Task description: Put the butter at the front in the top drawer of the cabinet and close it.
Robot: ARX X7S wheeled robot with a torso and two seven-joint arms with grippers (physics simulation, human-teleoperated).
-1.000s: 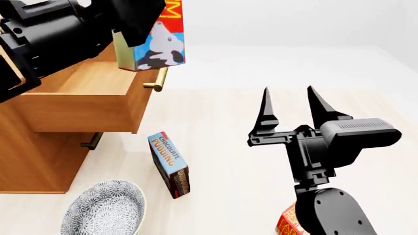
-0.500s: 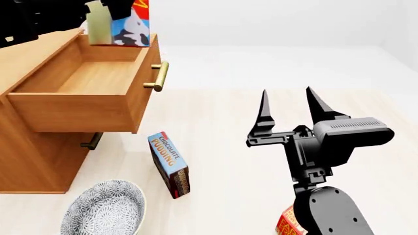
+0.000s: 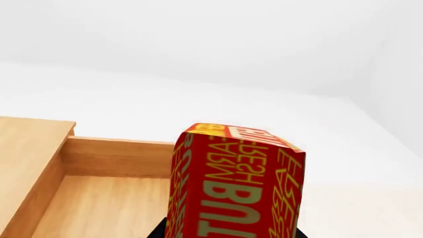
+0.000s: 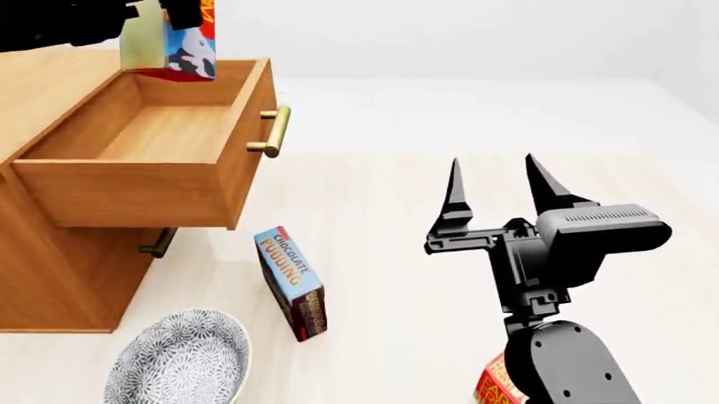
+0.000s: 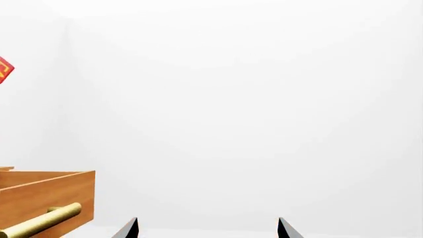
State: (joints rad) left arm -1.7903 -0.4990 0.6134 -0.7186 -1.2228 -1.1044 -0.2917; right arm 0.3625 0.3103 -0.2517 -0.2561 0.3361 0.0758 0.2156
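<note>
Head view: pudding box (image 4: 292,284) and bowl (image 4: 180,358) lie below the top drawer (image 4: 146,164).

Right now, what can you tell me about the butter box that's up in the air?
The butter is a small red-orange carton with yellow lettering and a blue-and-white cow picture on one side. It looks like printed cardboard. The left claw holds it from above, roughly upright, over the back of the open top drawer. It touches nothing else, and the drawer below it is empty. The wrist camera shows its lettering upside down.
</note>
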